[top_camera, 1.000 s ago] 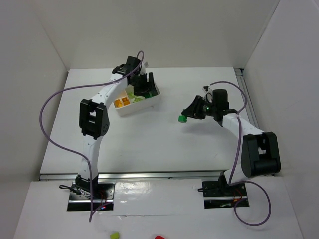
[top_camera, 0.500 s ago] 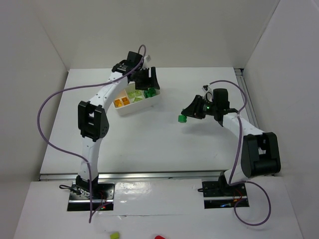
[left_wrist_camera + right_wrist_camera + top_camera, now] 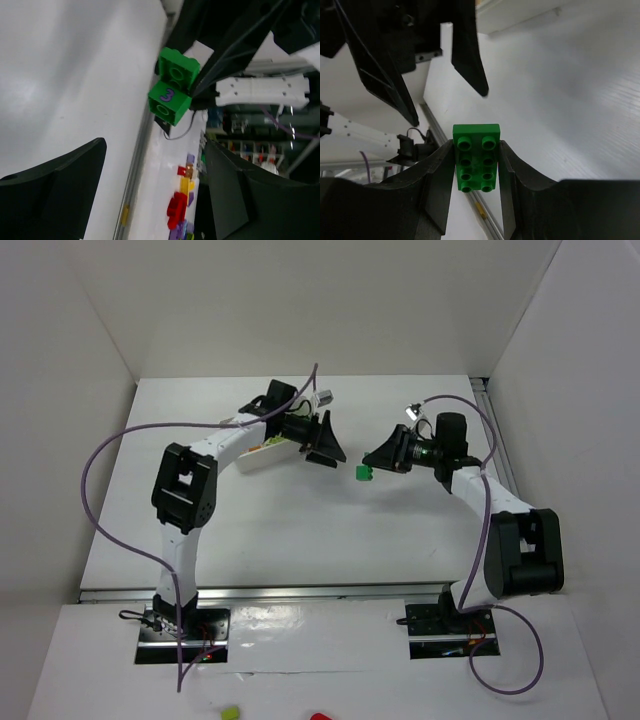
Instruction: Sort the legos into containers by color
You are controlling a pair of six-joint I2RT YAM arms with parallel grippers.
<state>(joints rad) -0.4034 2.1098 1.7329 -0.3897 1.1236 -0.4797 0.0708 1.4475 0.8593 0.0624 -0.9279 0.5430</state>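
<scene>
Right end effector (image 3: 380,458) clamped on a glossy green rectangular plastic brick (image 3: 476,157) with round studs. Left end effector (image 3: 327,443) spread wide, holding nothing; smooth black tapered fingers (image 3: 50,200).

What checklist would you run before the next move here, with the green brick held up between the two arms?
1. Right jaws clamped squarely on the green brick: ok.
2. Left jaws open and facing the brick: ok.
3. Gap between left jaws and brick: ok, not touching.
4. Free end of the brick to grab: ok, it sticks out a little past the right jaws.
5. Room in the tray for this brick: cannot tell, the left arm covers most of it.
</scene>
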